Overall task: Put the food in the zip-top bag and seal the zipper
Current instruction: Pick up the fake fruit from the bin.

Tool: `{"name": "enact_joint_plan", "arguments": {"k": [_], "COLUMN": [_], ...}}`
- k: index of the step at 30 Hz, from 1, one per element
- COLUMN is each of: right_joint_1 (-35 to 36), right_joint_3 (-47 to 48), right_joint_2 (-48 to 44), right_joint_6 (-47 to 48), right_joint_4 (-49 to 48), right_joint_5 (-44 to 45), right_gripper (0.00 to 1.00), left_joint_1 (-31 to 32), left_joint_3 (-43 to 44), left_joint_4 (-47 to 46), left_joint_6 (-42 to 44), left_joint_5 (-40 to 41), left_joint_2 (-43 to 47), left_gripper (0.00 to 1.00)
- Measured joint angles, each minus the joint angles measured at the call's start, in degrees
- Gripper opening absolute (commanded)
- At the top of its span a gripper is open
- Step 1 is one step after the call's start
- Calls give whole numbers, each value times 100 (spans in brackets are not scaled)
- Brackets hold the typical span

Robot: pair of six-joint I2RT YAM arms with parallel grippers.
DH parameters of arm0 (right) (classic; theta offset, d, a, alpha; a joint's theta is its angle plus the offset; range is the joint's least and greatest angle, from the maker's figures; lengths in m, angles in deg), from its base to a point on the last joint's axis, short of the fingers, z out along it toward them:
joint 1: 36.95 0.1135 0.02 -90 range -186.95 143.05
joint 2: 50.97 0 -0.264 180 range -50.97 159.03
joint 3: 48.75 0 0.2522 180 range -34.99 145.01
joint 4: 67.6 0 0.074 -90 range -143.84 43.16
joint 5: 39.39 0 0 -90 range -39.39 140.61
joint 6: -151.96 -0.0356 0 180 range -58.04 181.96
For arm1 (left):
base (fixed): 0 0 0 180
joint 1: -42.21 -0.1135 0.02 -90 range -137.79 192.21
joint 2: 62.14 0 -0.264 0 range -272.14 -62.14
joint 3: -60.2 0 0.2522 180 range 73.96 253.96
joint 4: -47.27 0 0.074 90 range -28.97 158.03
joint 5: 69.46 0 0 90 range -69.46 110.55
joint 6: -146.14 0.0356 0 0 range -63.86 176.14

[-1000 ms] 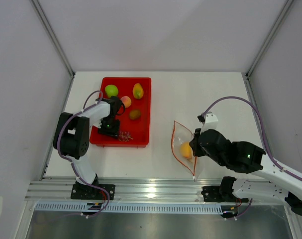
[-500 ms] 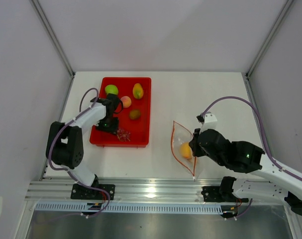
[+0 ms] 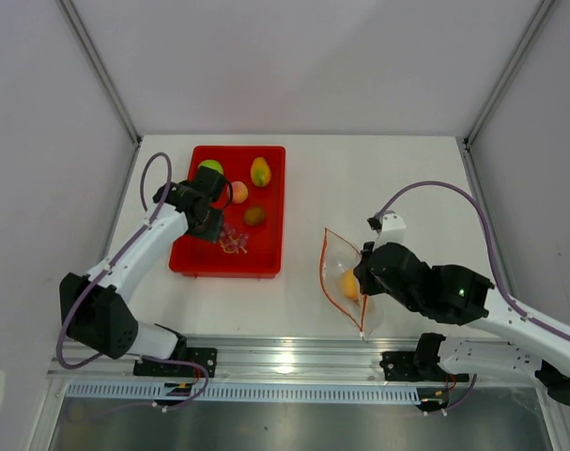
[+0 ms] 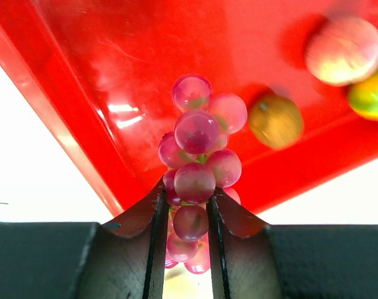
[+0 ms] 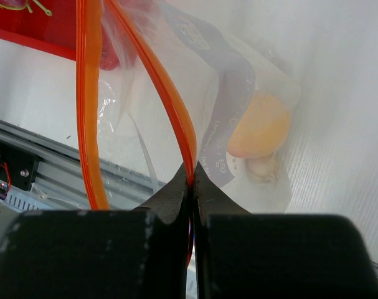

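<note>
Zip-top bag point(image 3: 339, 268) sits at 4 o'clock on the counter point(image 3: 378, 178), mouth turned toward 9 o'clock, facing the red tray point(image 3: 270, 268). Right jaws are pinched tight on one lip of the zipper point(image 5: 170, 93). The other lip bows away, so the mouth is propped open, likely so fruit can go in one-handed. Orange point(image 3: 348, 285) is already inside, low in the bag. A pale lump sits under it in the wrist view; can't tell what.

Left jaws are closed narrow on the grape bunch point(image 4: 195, 180), gripping the lower berries, with the rest sticking out past the tips. The bunch is over the tray's 6 o'clock end, apparently clear of the tray floor.

In the tray: green apple point(image 3: 209, 167) at 11 o'clock, half hidden by the arm, mango point(image 3: 260, 172) at 1 o'clock, peach point(image 3: 238, 192) and kiwi point(image 3: 254, 216) mid-tray.

Step, as I read it: carry the grapes toward 3 o'clock into the open mouth. Risk is loose berries snagging the zipper lip. Sealing is not yet started.
</note>
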Motion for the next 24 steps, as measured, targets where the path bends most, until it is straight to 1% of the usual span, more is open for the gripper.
{"name": "enact_joint_plan", "arguments": {"k": [7,10,13,18,24], "right_joint_1": [0,0,0,0,0], "right_joint_3": [0,0,0,0,2], "right_joint_2": [70,103,114,179,254], "right_joint_6": [-24,-26,-28,-57,-192], "right_joint_4": [-48,-74,-90,-138,-190], "right_joint_5": [-11,-15,-39,-85,-219], "right_gripper": [0,0,0,0,0], "left_joint_1": [546,885,1388,2291,3167], "left_joint_3": [70,70,70,70,46], "left_joint_4": [-79,-249,-428,-765,-1399], "left_joint_6": [391,614,776,955,1224], "left_joint_5": [120,140,310,610,1117], "left_joint_2": [671,1025,1408,1928,2214], "left_gripper": [17,19,21,21,20]}}
